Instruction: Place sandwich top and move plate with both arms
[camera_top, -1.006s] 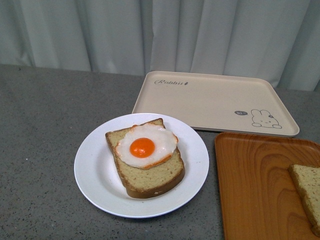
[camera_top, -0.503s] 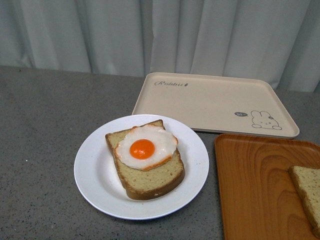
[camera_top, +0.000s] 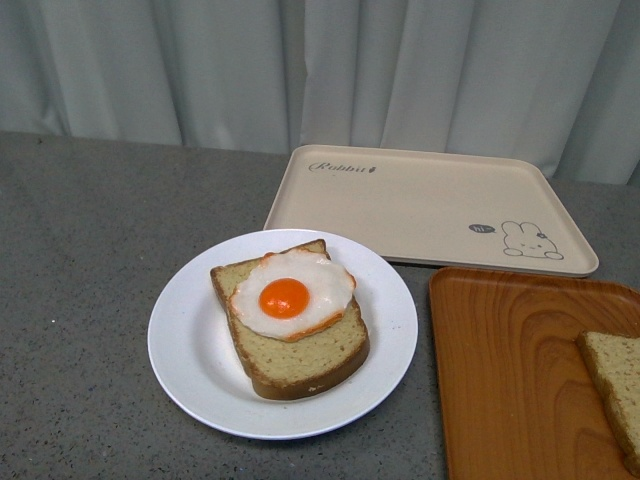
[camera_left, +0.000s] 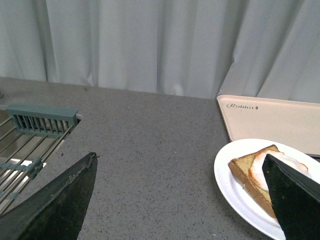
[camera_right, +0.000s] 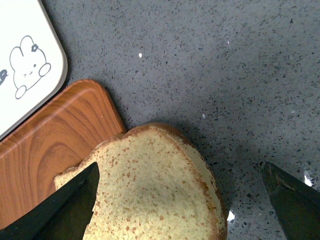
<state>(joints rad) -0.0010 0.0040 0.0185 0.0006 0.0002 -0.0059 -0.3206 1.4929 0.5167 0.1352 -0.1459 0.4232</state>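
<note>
The white plate (camera_top: 185, 340) sits mid-table and carries a bread slice topped with a fried egg (camera_top: 290, 296). The sandwich top (camera_top: 612, 385), a plain speckled slice, lies on the orange tray (camera_top: 510, 370) at the right edge. In the right wrist view the sandwich top (camera_right: 150, 195) hangs partly over that tray's corner, and my right gripper (camera_right: 180, 202) stands open above it, one finger on each side. My left gripper (camera_left: 180, 200) is open over bare counter, just left of the plate (camera_left: 230, 175). Neither arm shows in the front view.
A beige rabbit-print tray (camera_top: 430, 205) lies behind the plate, against the pale curtain. The orange tray (camera_right: 50, 145) abuts its corner. A wire rack (camera_left: 30, 135) stands off to the left of the left gripper. The counter is grey speckled stone.
</note>
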